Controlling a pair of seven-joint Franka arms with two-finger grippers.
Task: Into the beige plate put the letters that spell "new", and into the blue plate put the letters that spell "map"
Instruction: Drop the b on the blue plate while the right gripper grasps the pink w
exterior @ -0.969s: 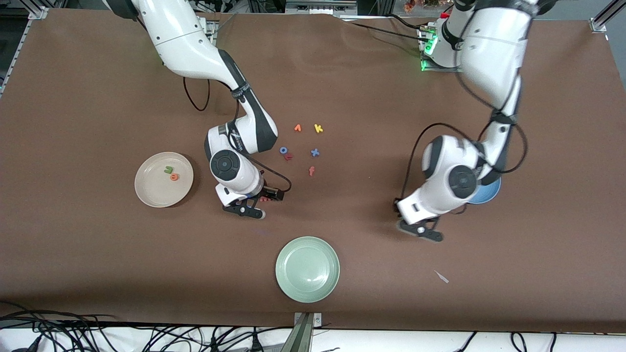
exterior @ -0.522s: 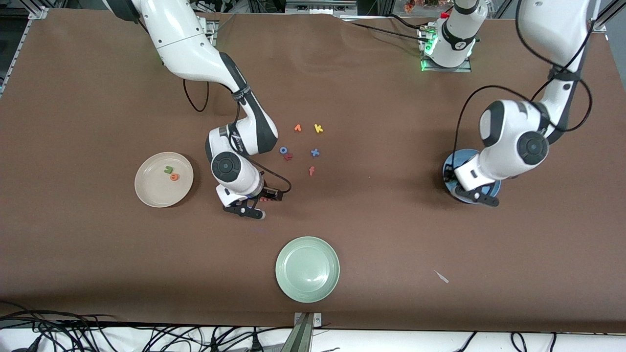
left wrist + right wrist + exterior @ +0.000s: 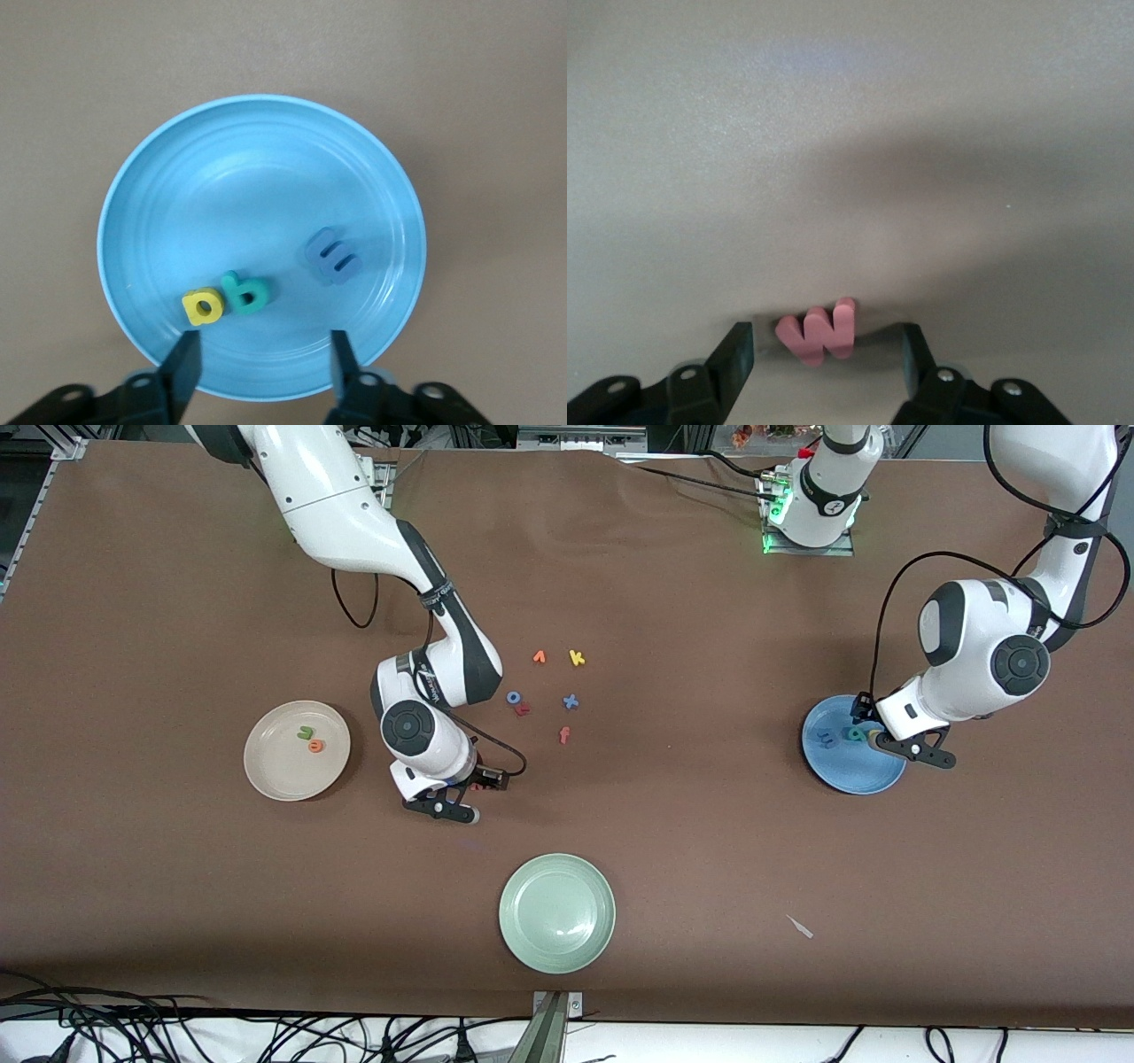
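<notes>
The blue plate [image 3: 849,772] [image 3: 257,177] lies toward the left arm's end of the table. In it are the blue m [image 3: 332,256], the teal p [image 3: 244,293] and the yellow a [image 3: 203,307]. My left gripper [image 3: 912,746] [image 3: 263,367] hangs open over the plate's rim, holding nothing. The beige plate [image 3: 282,772] holds the green n [image 3: 306,732] and the orange e [image 3: 315,746]. My right gripper [image 3: 465,793] [image 3: 826,363] is down at the table, open. The red w [image 3: 819,332] [image 3: 478,786] lies between its fingers, with a gap on each side.
A pale green plate [image 3: 557,912] sits nearest the front camera. Loose letters lie mid-table: orange v [image 3: 539,657], yellow k [image 3: 577,658], blue o [image 3: 513,698], red r [image 3: 524,709], blue x [image 3: 570,701] and an orange-red f [image 3: 564,734]. A white scrap [image 3: 800,926] lies near the front edge.
My left arm has swung from mid-table to over the blue plate and opened its gripper. The right arm has stayed low around the w.
</notes>
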